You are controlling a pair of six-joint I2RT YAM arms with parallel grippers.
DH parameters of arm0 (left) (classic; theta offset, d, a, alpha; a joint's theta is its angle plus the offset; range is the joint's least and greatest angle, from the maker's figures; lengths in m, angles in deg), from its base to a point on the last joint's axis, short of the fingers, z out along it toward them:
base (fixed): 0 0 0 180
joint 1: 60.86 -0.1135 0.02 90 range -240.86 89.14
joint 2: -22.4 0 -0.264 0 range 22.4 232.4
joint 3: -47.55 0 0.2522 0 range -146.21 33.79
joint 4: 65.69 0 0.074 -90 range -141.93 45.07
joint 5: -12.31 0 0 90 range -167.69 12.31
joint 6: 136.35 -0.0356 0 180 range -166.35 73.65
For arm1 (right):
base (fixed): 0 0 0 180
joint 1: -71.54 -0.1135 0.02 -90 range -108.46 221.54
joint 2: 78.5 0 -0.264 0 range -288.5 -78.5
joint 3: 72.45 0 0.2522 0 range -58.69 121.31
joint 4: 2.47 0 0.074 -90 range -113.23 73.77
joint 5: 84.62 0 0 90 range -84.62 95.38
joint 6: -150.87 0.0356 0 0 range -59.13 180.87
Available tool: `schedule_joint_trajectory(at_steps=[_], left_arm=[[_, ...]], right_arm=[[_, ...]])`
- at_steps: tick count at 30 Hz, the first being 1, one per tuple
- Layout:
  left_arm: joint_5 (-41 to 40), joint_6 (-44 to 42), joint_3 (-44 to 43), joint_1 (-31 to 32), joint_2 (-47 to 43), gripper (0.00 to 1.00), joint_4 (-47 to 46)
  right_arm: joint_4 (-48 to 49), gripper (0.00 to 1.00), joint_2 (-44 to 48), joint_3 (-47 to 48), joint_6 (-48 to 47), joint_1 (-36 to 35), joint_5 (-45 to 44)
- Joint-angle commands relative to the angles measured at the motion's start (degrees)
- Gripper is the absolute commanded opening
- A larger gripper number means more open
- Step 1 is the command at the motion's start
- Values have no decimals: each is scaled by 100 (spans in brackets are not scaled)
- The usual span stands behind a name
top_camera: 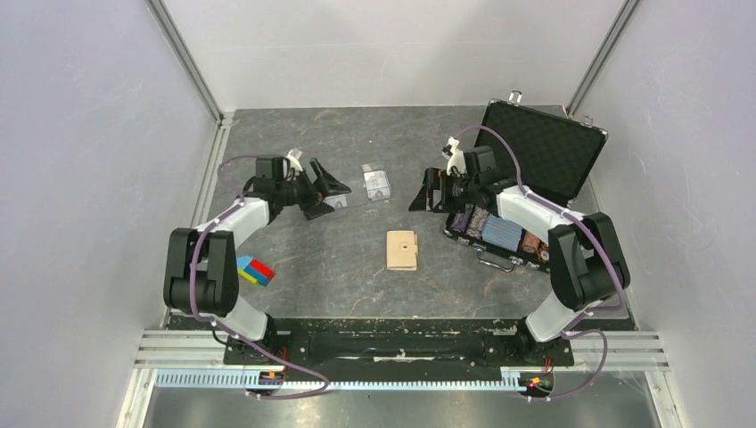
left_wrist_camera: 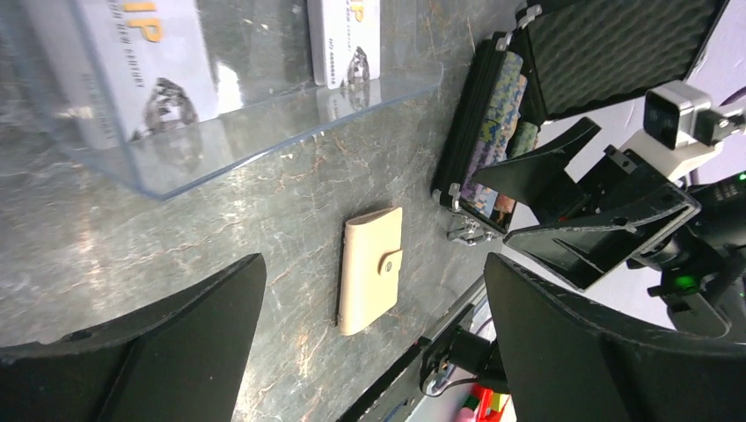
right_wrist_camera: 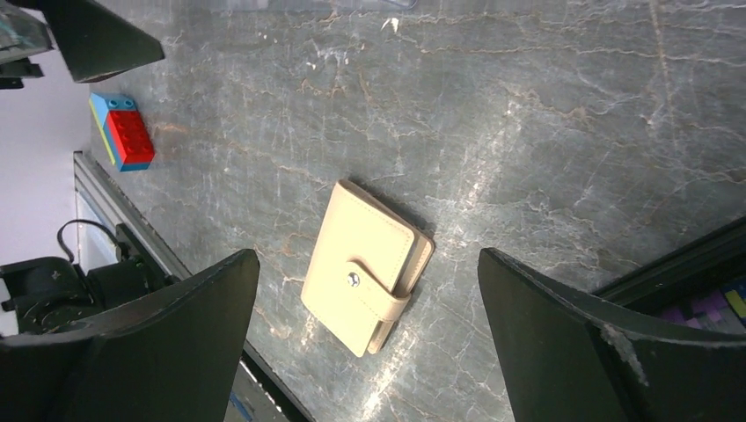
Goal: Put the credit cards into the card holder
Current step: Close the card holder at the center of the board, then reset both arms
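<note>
Both pincers hang wide open over the dark marbled bench (top_camera: pixel 339 267) with nothing in them. The left pincer (top_camera: pixel 337 200) sits just beside the clear plastic tray (left_wrist_camera: pixel 290 114) that holds the two pale, glossy credit cards (left_wrist_camera: pixel 345 42). The right pincer (top_camera: pixel 429 200) is on the tray's other side, near the open black foam-lined case (top_camera: pixel 544 147) of rolled patterned cloths. The small tan leather-like folding card holder (right_wrist_camera: pixel 368 265) lies flat on the bench, apart from the cards and nearer the arm bases, folded with its snap tab fastened. That tab looks like the main hazard: while it is fastened, no pocket can be reached. A one-sided tug at it would probably drag the light holder across the smooth stone rather than pop the snap, unless the other pincer pins it down. The cards carry their own risk. They are thin and slick, and the tray's raised lip may block a finger, so a pinch could skid off or shove the tray. With the arms facing each other closely across the tray, reaching in together could make them clash.
</note>
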Motion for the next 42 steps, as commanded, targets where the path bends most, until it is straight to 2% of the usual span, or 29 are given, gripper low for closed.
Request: schedule_joint_trajectory(at_steps=[1, 9, 12, 15, 17, 19, 23, 29, 34, 37, 39, 42], left_arm=[[516, 159, 240, -375, -374, 100, -485], [670, -85, -31, -895, -260, 100, -342], [666, -504, -329, -887, -275, 100, -2], [632, -1439, -687, -790, -403, 100, 659], [383, -2208, -931, -724, -573, 100, 1270], [32, -2996, -1072, -345, -745, 100, 1808], [-1307, -3659, -1017, 277, -1086, 100, 2194], [-3105, -3150, -195, 437, -1909, 100, 969], [-4481, -2960, 1276, 437, -2848, 100, -1265], [-5278, -2697, 1929, 437, -3050, 100, -1989], [-5461, -2504, 2188, 436, -3051, 100, -2094], [-5201, -2907, 2381, 437, -3066, 100, -1975]], right_arm=[[263, 98, 315, -96, 42, 16, -415], [418, 98, 1411, -928, -48, 19, -1426], [517, 98, 1774, -1256, -65, 20, -1952], [906, 98, 2198, -1686, 48, 20, -2404], [1369, 98, 2500, -1972, 132, 16, -2668], [1806, 98, 2780, -2271, 193, 16, -3019], [2569, 98, 3220, -2896, 81, 17, -3946], [3522, 98, 3841, -3743, -1048, 14, -4837], [3810, 98, 4255, -4165, -1467, 27, -5746], [3864, 98, 4423, -4386, -1447, 80, -6152], [3885, 98, 4497, -4567, -1572, 156, -6236], [4315, 98, 4532, -5096, -1901, 314, -6327]])
